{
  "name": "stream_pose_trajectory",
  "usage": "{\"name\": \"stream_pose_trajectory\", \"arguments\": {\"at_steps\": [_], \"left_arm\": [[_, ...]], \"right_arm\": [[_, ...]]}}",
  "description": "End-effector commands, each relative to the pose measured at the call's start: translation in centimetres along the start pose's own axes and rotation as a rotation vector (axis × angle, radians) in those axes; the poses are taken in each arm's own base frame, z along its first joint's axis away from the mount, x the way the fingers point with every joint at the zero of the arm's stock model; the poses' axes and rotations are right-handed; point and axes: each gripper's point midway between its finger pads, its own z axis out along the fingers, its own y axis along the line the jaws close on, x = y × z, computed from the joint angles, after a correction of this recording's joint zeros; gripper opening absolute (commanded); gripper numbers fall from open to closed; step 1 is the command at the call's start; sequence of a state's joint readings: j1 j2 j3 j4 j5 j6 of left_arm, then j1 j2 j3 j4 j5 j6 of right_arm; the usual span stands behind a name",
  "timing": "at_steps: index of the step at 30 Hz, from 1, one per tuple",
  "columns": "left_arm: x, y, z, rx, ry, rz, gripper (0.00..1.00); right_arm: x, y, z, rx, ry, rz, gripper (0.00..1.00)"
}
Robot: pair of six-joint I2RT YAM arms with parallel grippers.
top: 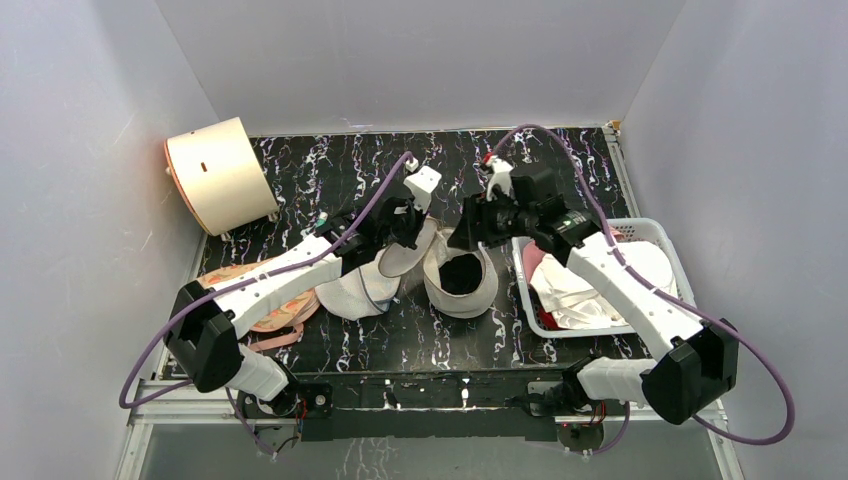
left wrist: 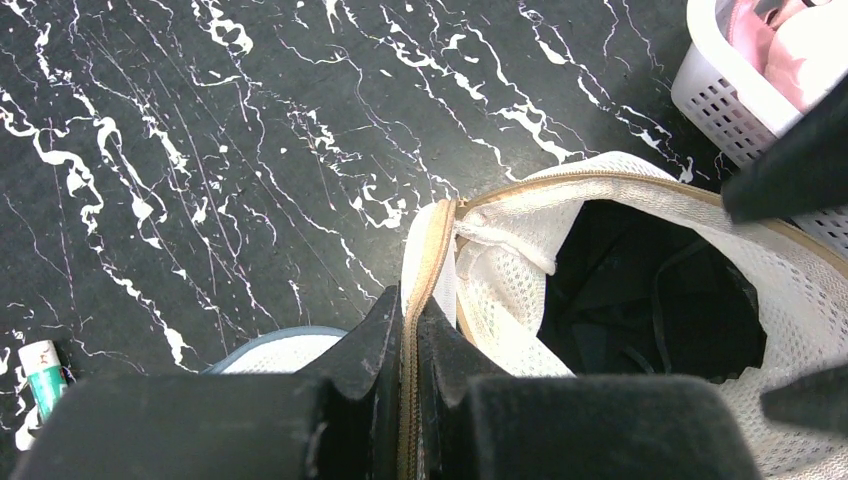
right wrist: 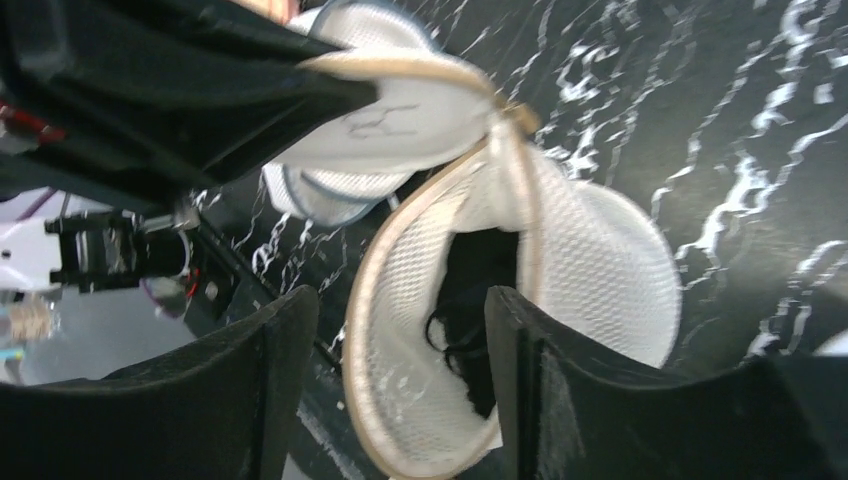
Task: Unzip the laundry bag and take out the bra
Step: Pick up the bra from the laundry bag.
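Note:
The cream mesh laundry bag (top: 478, 292) lies unzipped at the table's middle, its round lid (top: 405, 255) folded up to the left. My left gripper (top: 408, 228) is shut on the lid's tan zipper edge (left wrist: 432, 262), which runs between its fingertips (left wrist: 408, 335). The bra shows only as a dark mass inside the bag's mouth (top: 462, 272) (left wrist: 650, 300) (right wrist: 478, 290). My right gripper (top: 464, 236) hangs open and empty just over the mouth (right wrist: 400, 345). The lid's black line drawing shows in the right wrist view (right wrist: 385, 118).
A white dome mesh bag (top: 352, 296) lies left of the laundry bag, a peach bra (top: 272, 312) beyond it. A white basket (top: 640, 226) of clothes stands right, also in the left wrist view (left wrist: 722, 100). A cream drum (top: 215, 175) sits back left. A small green tube (left wrist: 40, 375) lies nearby.

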State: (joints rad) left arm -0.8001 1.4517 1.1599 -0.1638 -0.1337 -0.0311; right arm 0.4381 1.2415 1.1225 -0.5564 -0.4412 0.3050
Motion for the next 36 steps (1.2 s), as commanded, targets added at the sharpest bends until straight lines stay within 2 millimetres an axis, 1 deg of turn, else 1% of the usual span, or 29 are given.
{"name": "stream_pose_trajectory", "arguments": {"at_steps": [1, 3, 7, 9, 12, 16, 17, 19, 21, 23, 24, 25, 27, 31, 34, 35, 36], "left_arm": [[-2.4, 0.7, -1.3, -0.029, -0.071, -0.024, 0.0], [-2.6, 0.9, -1.5, -0.038, -0.082, -0.026, 0.0], [-2.8, 1.1, -1.8, -0.046, -0.095, -0.028, 0.0], [-2.8, 1.2, -1.8, -0.05, -0.097, -0.028, 0.0], [-2.6, 1.3, -1.6, -0.055, -0.087, -0.027, 0.0], [-2.1, 1.9, -1.1, -0.09, -0.059, -0.025, 0.01], [-1.9, 2.4, -1.0, -0.119, -0.046, -0.026, 0.07], [-1.1, 4.1, -0.8, -0.221, -0.005, -0.025, 0.25], [0.2, 6.6, -0.4, -0.369, 0.071, -0.015, 0.47], [1.2, 8.5, -0.1, -0.475, 0.142, -0.024, 0.6], [1.3, 8.8, 0.2, -0.475, 0.158, -0.045, 0.65], [1.2, 8.6, 0.5, -0.445, 0.154, -0.078, 0.67], [0.5, 7.6, 0.4, -0.345, 0.101, -0.127, 0.72], [-1.6, 5.3, -0.9, -0.181, -0.041, -0.141, 0.81], [-2.2, 4.8, -1.3, -0.147, -0.078, -0.141, 0.89], [-2.2, 4.8, -1.3, -0.145, -0.079, -0.14, 0.93], [-2.2, 4.9, -1.2, -0.149, -0.075, -0.141, 0.94]], "right_arm": [[-0.4, 2.4, 0.4, 0.002, 0.005, -0.049, 0.55], [0.4, 2.4, 0.8, 0.013, 0.033, -0.051, 0.51], [2.2, 2.2, 1.5, 0.039, 0.083, -0.068, 0.49], [3.0, 1.6, 1.6, 0.063, 0.108, -0.071, 0.49], [3.8, -0.3, 1.6, 0.158, 0.132, -0.075, 0.5], [3.7, -3.7, 0.6, 0.363, 0.133, -0.082, 0.51], [3.6, -4.1, 0.4, 0.388, 0.133, -0.086, 0.51], [3.5, -4.8, 0.2, 0.428, 0.133, -0.094, 0.52], [3.6, -5.3, -0.1, 0.459, 0.138, -0.096, 0.52], [3.7, -5.5, -0.3, 0.469, 0.141, -0.098, 0.52], [3.7, -5.5, -0.4, 0.472, 0.141, -0.099, 0.52], [3.7, -5.5, -0.4, 0.47, 0.139, -0.098, 0.52], [3.7, -5.1, -0.5, 0.454, 0.137, -0.096, 0.52], [3.7, -3.8, -0.6, 0.39, 0.125, -0.097, 0.52], [3.2, -2.1, -0.7, 0.335, 0.092, -0.112, 0.51], [3.0, -1.6, -0.7, 0.322, 0.082, -0.115, 0.5], [2.8, -1.1, -0.6, 0.31, 0.073, -0.114, 0.47]]}}
